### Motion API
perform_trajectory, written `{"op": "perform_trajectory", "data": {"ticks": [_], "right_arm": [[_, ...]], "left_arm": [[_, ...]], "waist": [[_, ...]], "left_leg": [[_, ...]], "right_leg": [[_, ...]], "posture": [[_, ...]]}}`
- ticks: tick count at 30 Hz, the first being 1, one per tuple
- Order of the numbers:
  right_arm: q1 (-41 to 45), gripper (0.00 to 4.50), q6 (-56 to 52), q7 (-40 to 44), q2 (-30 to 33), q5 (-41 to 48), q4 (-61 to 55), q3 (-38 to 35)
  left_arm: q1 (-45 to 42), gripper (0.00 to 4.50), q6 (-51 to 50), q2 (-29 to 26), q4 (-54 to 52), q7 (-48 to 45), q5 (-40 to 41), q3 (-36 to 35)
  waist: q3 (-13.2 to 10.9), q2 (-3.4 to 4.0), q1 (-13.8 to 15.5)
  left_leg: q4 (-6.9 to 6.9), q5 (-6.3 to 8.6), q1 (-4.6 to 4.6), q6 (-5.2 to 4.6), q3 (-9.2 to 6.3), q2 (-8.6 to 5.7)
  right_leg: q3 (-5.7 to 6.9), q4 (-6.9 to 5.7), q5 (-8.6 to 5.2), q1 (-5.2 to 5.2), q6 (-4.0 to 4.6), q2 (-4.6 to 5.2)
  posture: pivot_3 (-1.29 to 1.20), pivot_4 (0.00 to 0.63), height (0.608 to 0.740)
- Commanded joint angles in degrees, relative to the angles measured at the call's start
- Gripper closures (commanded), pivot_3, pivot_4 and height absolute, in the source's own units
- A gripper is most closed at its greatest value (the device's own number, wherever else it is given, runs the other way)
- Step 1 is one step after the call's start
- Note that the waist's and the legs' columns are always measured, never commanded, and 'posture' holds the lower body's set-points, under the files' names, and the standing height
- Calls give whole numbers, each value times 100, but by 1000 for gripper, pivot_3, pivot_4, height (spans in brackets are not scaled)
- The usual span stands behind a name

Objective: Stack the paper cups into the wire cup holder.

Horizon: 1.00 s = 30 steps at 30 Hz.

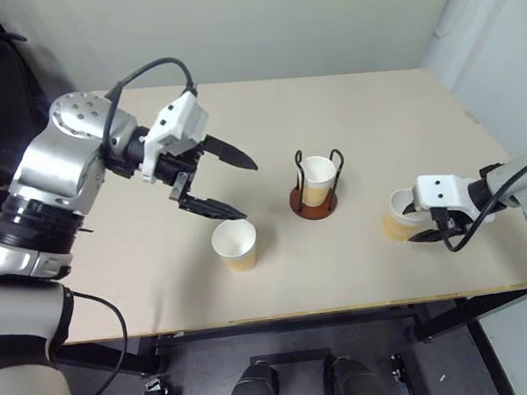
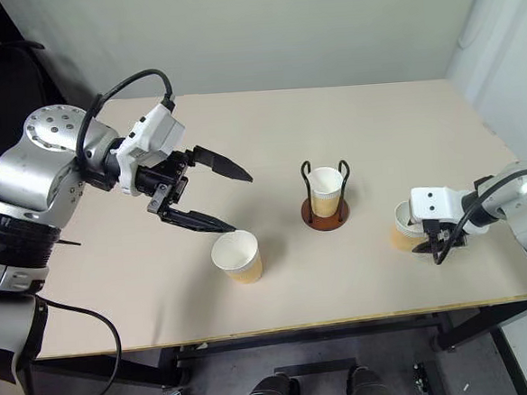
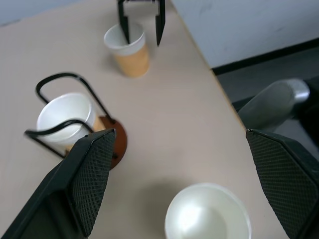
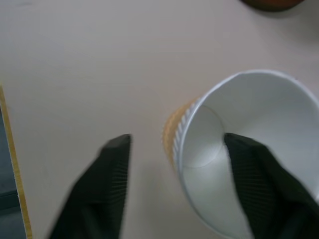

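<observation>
risk of crushing or tipping the right-hand paper cup (image 1: 397, 217) near the desk (image 1: 375, 117) edge, since one finger of the right end effector (image 1: 425, 223) sat inside the rim and one outside, partly apart, straddling the wall but not clearly clamped. left end effector (image 1: 215, 181) hung wide apart, holding nothing, above another cup (image 1: 235, 245). third cup (image 1: 317, 180) already in the wire cup holder (image 1: 314, 201) mid-desk.
</observation>
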State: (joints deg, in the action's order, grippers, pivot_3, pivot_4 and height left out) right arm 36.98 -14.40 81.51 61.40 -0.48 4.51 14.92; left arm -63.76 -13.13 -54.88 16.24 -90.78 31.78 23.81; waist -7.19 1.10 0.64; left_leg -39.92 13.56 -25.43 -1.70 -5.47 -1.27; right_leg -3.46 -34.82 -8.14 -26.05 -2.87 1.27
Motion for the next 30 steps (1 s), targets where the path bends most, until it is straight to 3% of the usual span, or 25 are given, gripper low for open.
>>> {"op": "perform_trajectory", "data": {"ticks": [1, 5, 12, 30], "right_arm": [[288, 3088, -126, 186, 43, 19, -98, -97], [395, 4484, -376, 479, 161, 177, -291, -169], [452, 4484, -769, 754, 352, 394, -717, -278], [1138, 4484, -1064, 685, 353, 538, -531, -447]], "left_arm": [[-199, 0, 458, -24, 389, -172, -282, -168], [-448, 0, 978, -34, 1034, -172, -608, -76], [-880, 0, 1454, 165, 2153, -172, -977, -122], [-1158, 0, 1727, 343, 2874, -172, -1211, -242]], "waist": [[0, 0, 0], [0, 0, 6], [0, -1, 7], [0, -1, 10]], "left_leg": [[0, 1, 0, 2, 0, 0], [8, 4, -5, 6, -3, 0], [39, 6, -19, 10, -4, 0], [83, 3, -39, 14, -5, 3]], "right_leg": [[0, 0, 0, 0, 1, 0], [1, 1, -3, -7, 5, 0], [2, 16, -9, -28, 15, 1], [9, 32, -6, -57, 12, 3]], "posture": [[0, 150, 740], [0, 150, 740], [0, 150, 740], [0, 150, 740]]}}
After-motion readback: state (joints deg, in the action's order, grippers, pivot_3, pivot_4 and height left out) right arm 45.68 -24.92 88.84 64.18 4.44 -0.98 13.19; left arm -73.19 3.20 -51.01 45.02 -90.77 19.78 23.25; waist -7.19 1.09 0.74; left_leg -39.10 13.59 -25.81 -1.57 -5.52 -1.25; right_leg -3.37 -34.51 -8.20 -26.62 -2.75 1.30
